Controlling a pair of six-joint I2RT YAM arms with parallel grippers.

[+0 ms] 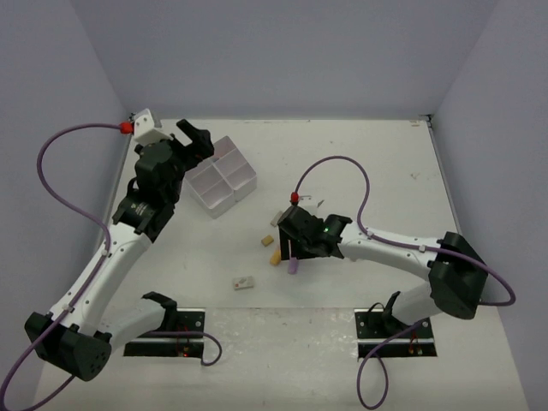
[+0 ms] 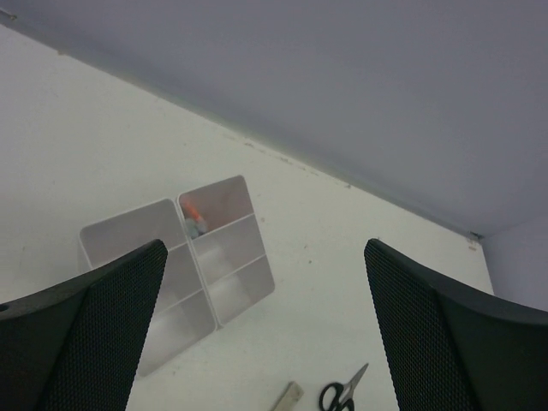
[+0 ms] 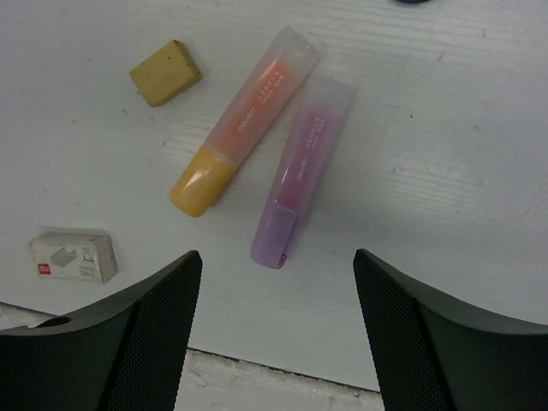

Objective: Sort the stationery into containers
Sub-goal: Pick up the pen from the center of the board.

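Orange highlighter [image 3: 244,120] and purple highlighter [image 3: 304,171] lie side by side on the surface [image 3: 445,128], under right gripper [image 3: 274,257], which is wide and empty. Probably light, stiff, slick barrels: pinch mid-barrel, may roll. Left gripper [image 2: 264,248] wide, empty, facing bins [image 2: 257,282].

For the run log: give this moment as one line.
left gripper open, empty, facing bins | right gripper open, above orange highlighter and purple highlighter | beige eraser, white eraser loose on table

Orange highlighter [image 3: 244,120] and purple highlighter [image 3: 304,167] side by side near beige eraser [image 3: 166,73], bins [image 1: 223,204] well apart.
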